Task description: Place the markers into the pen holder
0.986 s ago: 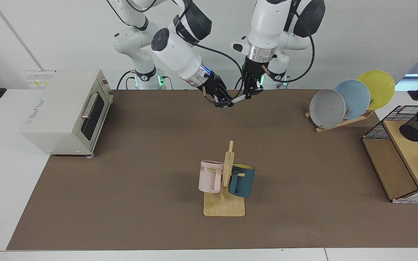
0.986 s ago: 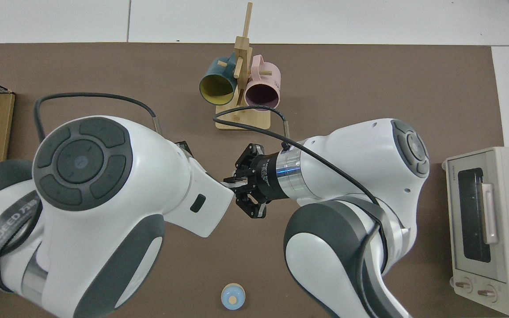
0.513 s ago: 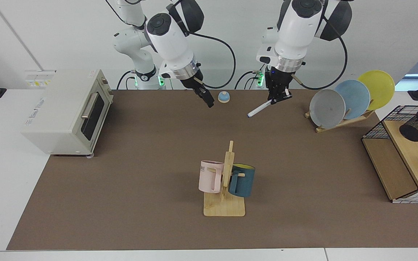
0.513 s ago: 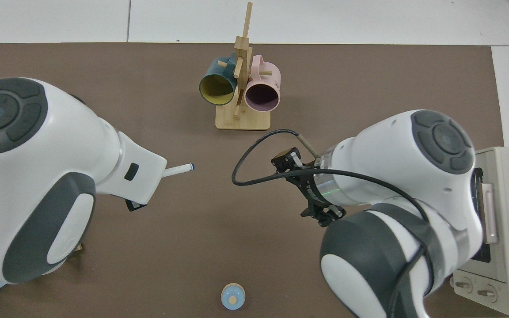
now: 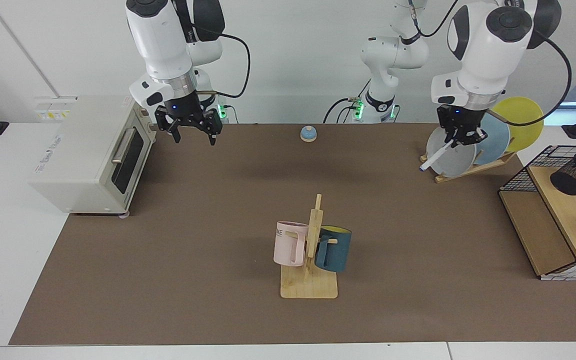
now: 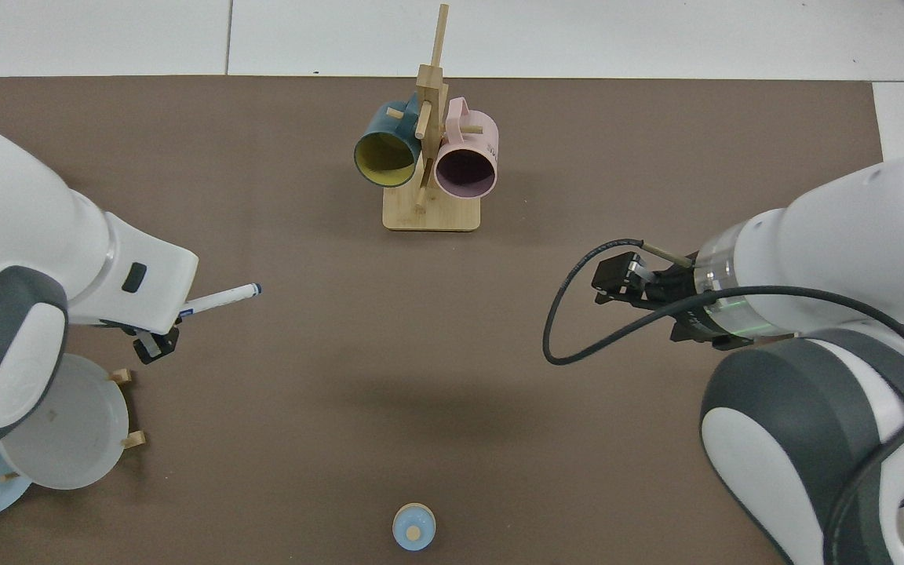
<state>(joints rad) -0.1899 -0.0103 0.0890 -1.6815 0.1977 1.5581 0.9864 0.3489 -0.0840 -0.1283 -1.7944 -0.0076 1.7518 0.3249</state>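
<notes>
The marker point(image 5: 435, 157), white with a blue tip, hangs slanted in my left gripper point(image 5: 460, 140), which is shut on its upper end just in front of the grey plate. From above, the marker point(image 6: 224, 297) sticks out from under that arm's wrist. The pen holder point(image 5: 575, 175), a small black mesh cup, lies tilted on the wooden shelf inside the wire basket, well to the right of the marker in the facing view. My right gripper point(image 5: 193, 134) hangs open and empty beside the toaster oven's front corner.
A toaster oven point(image 5: 93, 155) stands at the facing view's left. A wooden mug rack point(image 5: 310, 285) with a pink and a blue mug stands mid-table. A plate rack point(image 5: 468, 170) holds three plates. A wire basket point(image 5: 518, 180) and a small blue bell point(image 5: 308, 133) are also there.
The two grippers met on the marker at the back centre. The left arm has since carried it toward the plates, while the right arm let go and swung away to the toaster oven.
</notes>
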